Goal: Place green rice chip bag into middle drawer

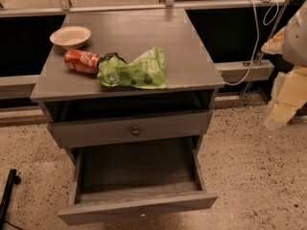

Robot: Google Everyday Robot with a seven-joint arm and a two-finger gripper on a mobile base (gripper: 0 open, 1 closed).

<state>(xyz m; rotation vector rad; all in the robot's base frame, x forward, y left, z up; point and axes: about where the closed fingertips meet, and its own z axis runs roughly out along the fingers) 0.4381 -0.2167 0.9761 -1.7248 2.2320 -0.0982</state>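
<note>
The green rice chip bag [135, 71] lies crumpled on the grey cabinet top [144, 32], near its front edge. A red soda can [82, 61] lies on its side touching the bag's left end. The middle drawer [139, 176] is pulled wide open below and holds nothing. The drawer above it, with a round knob [135, 131], is shut. My gripper [288, 97] is a pale blurred shape at the right edge of the camera view, well to the right of the cabinet and apart from the bag.
A cream bowl [70, 36] stands at the back left of the cabinet top. A white cable [254, 37] hangs behind the cabinet on the right. Speckled floor surrounds the cabinet. A black object [7, 193] sits at the lower left.
</note>
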